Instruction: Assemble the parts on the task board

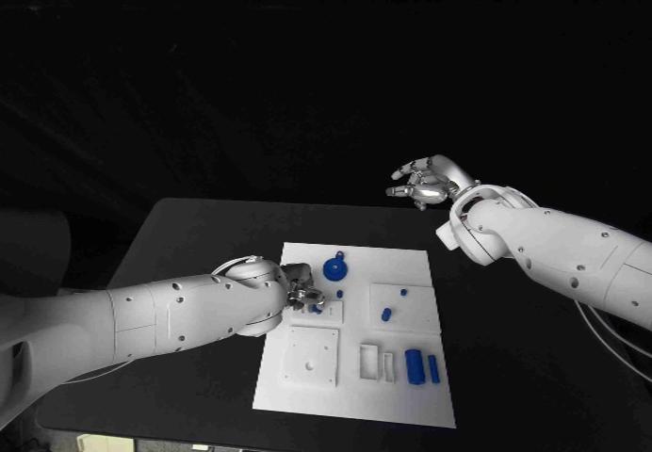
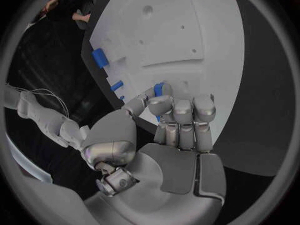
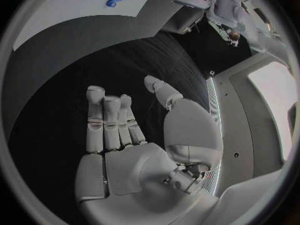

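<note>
L hand pinches blue part over task board; R hand empty, fingers apart, raised beyond board.

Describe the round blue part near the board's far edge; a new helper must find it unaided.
Start at the white task board in the middle of the black table. Near its far edge, beyond the left hand, lies the blue gear-like disc. It is the board's one round, toothed blue piece; the other blue parts are small blocks and pegs.
</note>
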`<state>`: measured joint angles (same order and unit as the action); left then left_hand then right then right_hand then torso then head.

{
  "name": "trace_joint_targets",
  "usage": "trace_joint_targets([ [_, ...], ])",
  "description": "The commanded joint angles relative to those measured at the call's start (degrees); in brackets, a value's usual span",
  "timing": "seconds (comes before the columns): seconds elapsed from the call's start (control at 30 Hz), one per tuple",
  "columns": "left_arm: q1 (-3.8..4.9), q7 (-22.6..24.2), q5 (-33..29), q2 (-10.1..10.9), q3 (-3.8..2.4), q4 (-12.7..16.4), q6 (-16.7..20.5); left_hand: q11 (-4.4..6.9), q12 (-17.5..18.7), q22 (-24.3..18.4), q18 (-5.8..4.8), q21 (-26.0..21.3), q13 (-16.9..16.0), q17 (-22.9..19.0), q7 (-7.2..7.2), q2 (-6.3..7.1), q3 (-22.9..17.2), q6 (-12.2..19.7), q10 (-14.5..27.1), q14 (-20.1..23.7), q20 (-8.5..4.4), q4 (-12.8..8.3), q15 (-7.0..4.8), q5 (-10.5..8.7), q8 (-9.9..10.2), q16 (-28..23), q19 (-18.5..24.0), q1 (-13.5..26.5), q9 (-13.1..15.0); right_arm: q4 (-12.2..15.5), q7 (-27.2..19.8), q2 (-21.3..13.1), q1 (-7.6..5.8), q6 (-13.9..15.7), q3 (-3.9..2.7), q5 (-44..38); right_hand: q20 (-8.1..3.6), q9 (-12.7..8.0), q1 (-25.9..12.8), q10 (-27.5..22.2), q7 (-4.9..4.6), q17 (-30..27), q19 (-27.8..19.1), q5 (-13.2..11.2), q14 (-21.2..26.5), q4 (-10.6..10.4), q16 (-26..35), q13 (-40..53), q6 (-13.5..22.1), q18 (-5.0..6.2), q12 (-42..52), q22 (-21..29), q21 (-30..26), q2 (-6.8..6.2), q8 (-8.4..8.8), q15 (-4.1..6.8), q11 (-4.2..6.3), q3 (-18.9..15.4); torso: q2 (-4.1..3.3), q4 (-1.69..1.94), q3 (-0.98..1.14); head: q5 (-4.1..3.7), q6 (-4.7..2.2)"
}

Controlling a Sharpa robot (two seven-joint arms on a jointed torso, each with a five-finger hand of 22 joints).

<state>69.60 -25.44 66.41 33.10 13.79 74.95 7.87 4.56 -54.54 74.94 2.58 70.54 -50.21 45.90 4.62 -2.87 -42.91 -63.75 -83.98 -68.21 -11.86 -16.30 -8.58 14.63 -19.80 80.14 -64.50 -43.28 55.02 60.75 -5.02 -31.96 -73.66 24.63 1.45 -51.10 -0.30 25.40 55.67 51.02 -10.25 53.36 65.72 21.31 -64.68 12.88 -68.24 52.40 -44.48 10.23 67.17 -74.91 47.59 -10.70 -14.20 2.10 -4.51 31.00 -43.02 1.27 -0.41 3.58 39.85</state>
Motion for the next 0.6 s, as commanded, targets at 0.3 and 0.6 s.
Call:
trace_joint_targets([
  [0.3, -0.51, 0.74, 0.33, -0.45, -0.04, -0.68, 0.03, 3.04, -0.43, 0.94, 5.92, 0.23, -0.11, 0.11, -5.91, -0.46, -1.33, -6.37, 3.29, -4.71, -4.1, -0.18, -4.78, 0.07, -0.04, 0.18, 0.16, -0.49, 0.11, 0.05, -0.04, 0.07, 0.0, -0.97, -0.02, -0.71, -0.33, 0.06, -0.02, -0.04, -0.35, -0.08, 0.0, 0.38, -0.24, 0.25, -0.28, -0.15, -0.12, 4.77, 0.21, -1.12, 0.2, 0.44, -0.36, 0.09, 0.39, -0.14, -0.01, -0.05, -0.03, 0.11, -0.15],
  [0.6, -0.63, 0.99, 0.16, -0.57, -0.04, -1.11, -0.12, 3.04, -0.45, 0.93, 5.93, 0.25, -0.12, 0.16, -5.91, -0.46, -1.34, -6.37, 3.31, -4.71, -4.09, -0.16, -4.77, 0.0, -0.01, 0.17, 0.18, -0.48, 0.12, 0.17, 0.16, 0.16, 0.02, -1.44, -0.02, -0.85, -0.34, 0.06, 0.0, -0.06, -0.34, -0.1, 0.0, 0.49, -0.23, 0.31, -0.28, -0.24, -0.14, 4.77, 0.27, -1.12, 0.2, 0.5, -0.37, 0.09, 0.4, -0.12, -0.01, 0.01, 0.02, 0.05, -0.18],
])
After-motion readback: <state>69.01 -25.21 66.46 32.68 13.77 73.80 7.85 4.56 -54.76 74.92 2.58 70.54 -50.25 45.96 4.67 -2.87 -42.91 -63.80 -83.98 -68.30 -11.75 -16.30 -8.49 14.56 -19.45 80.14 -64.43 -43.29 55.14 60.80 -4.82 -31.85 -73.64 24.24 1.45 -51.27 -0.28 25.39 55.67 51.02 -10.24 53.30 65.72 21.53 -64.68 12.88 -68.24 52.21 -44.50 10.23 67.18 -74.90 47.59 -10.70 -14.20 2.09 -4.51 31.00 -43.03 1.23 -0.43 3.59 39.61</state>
